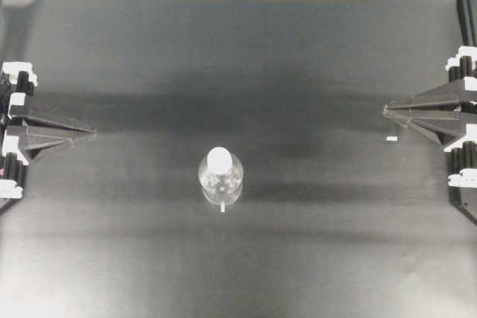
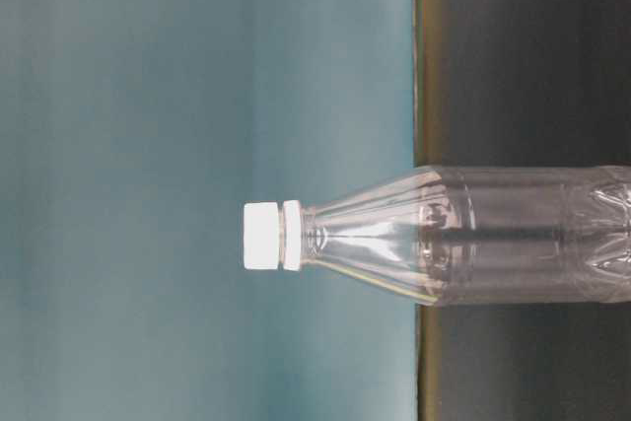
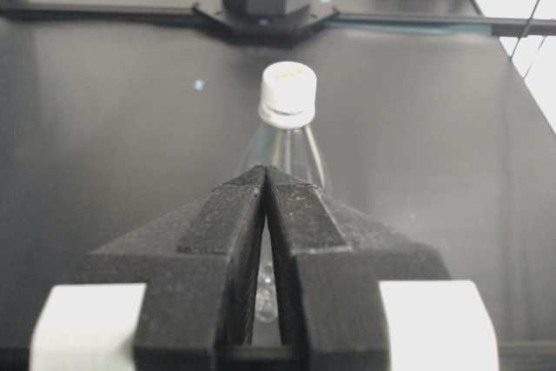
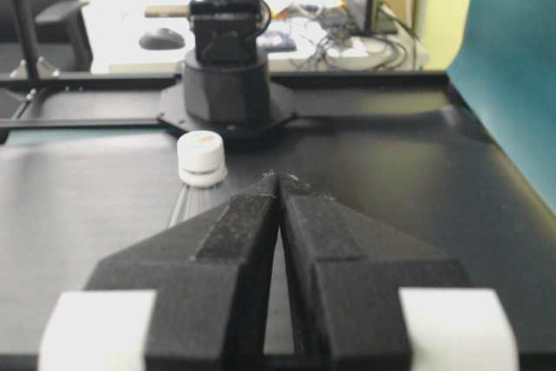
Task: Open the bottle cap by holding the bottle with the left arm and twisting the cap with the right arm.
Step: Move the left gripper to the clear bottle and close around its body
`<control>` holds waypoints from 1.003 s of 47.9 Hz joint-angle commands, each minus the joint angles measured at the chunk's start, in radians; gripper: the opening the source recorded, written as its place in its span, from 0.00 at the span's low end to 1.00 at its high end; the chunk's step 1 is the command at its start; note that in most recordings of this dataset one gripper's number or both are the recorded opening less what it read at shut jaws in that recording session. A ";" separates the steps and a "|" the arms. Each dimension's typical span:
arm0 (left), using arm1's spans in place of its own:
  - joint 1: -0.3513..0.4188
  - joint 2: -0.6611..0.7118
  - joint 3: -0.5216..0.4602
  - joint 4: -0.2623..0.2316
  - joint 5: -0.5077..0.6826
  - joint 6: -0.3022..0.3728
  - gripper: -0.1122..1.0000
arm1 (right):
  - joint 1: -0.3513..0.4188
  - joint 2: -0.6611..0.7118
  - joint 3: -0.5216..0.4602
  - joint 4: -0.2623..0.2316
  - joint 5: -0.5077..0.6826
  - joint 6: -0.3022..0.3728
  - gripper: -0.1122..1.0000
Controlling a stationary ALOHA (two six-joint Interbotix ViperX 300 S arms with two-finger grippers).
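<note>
Left gripper: clenched on nothing, parked at the left edge, well apart from the bottle.
Right gripper: likewise clenched and empty, at the right edge.
Bottle: upright near the middle of the black table, between both arms, untouched.
Bottle cap: white, seated on the neck.
Step in hand: none begun; approach yet to come.
Risk: light, empty-looking bottle likely to tip or skid if nudged by closed jaws.
Risk: spinning with the cap if held too loosely.
</note>
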 commanded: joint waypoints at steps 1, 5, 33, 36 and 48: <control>0.000 0.018 -0.054 0.041 0.002 -0.011 0.23 | 0.014 0.015 -0.020 0.005 -0.008 0.003 0.13; -0.002 0.034 -0.091 0.043 0.011 -0.008 0.25 | 0.015 0.025 -0.021 0.005 0.020 0.018 0.18; 0.006 0.333 -0.273 0.043 -0.132 -0.015 0.87 | 0.014 0.054 -0.054 0.005 0.152 0.110 0.11; 0.006 0.370 -0.278 0.041 -0.190 -0.029 0.97 | 0.014 0.054 -0.054 0.005 0.153 0.112 0.11; -0.021 0.561 -0.284 0.043 -0.330 -0.078 0.95 | 0.014 0.028 -0.058 0.005 0.167 0.155 0.11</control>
